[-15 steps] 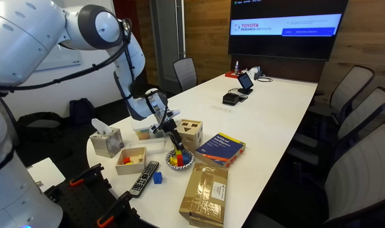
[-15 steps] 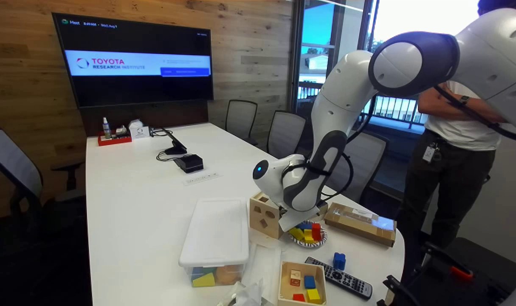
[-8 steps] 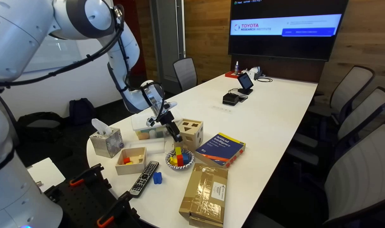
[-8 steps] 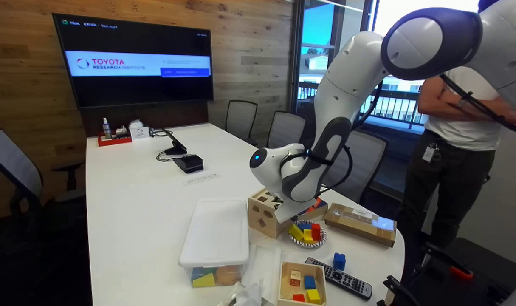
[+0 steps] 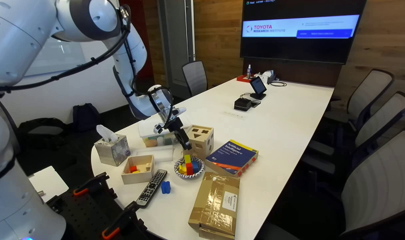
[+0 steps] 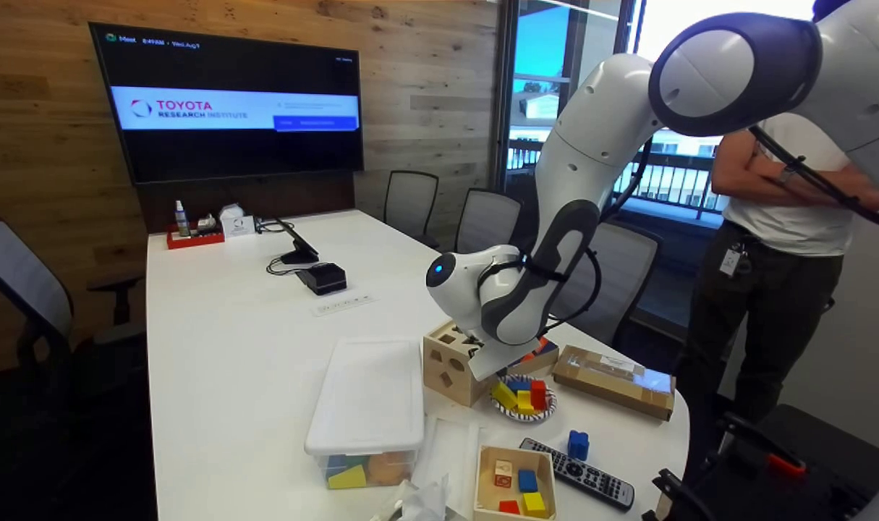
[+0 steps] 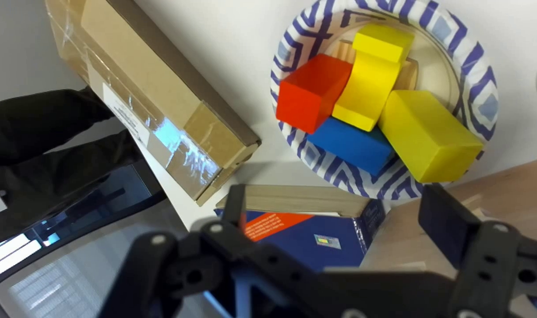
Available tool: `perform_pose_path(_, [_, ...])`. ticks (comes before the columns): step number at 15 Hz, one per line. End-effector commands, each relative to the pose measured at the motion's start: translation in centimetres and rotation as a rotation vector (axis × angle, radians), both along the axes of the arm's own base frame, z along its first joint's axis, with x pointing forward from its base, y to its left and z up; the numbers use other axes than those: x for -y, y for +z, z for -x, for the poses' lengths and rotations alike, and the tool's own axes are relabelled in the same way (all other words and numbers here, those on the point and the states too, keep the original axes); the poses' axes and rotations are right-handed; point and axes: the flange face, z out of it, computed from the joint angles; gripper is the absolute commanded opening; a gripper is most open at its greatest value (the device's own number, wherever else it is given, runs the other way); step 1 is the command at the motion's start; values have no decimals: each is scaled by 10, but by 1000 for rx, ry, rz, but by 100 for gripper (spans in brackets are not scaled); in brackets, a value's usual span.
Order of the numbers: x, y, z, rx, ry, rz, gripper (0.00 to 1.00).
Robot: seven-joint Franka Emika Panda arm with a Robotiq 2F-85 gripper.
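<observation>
Behind a wide screen [image 6: 236, 108] runs a wooden wall [image 6: 425, 101]; the screen reads "TOYOTA RESEARCH INSTITUTE", with "Meet" and what looks like "8:49AM" at its top, its smaller lines too blurred to read. At the near end of the white counter [image 6: 251, 376] sits a patterned bowl [image 7: 482, 88] holding a red block [image 7: 310, 95], a blue block [image 7: 352, 143] and yellow blocks [image 7: 427, 132]. Above the counter, near the bowl's rim and a wooden shape box [image 5: 200, 141], hangs the gripper [image 7: 337, 207], its fingers spread wide and apart from the blocks. Beside the bowl lies a thick book [image 5: 234, 155] titled "Artificial Intelligence", with "A Modern Approach" in smaller letters underneath. Next to the book lies a taped cardboard box [image 5: 210, 206] bearing a white label [image 5: 229, 201] whose print is too small to make out. On the bowl's other side are a remote [image 5: 151, 187], a loose blue piece [image 6: 578, 444] standing near it, and a wooden tray [image 5: 139, 178] of small blocks [image 6: 532, 502], one of them marked in red. Past the tray are a tissue box [image 5: 113, 150] and a lidded plastic bin [image 6: 370, 394]. In an exterior view a person [image 6: 779, 210] stands with folded arms, an unreadable badge [image 6: 730, 262] hanging at the waist.
</observation>
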Motion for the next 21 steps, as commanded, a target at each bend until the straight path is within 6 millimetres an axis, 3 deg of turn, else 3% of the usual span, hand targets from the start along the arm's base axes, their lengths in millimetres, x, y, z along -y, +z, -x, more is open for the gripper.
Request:
perform_pose_path(1, [0, 0, -1, -1, 0, 0, 100])
perform_pose_path(4, [1, -4, 0, -9, -3, 1, 100])
perform_pose_path(10, [14, -40, 16, -70, -11, 20, 100])
perform_pose_path(21, [13, -44, 17, -69, -12, 27, 100])
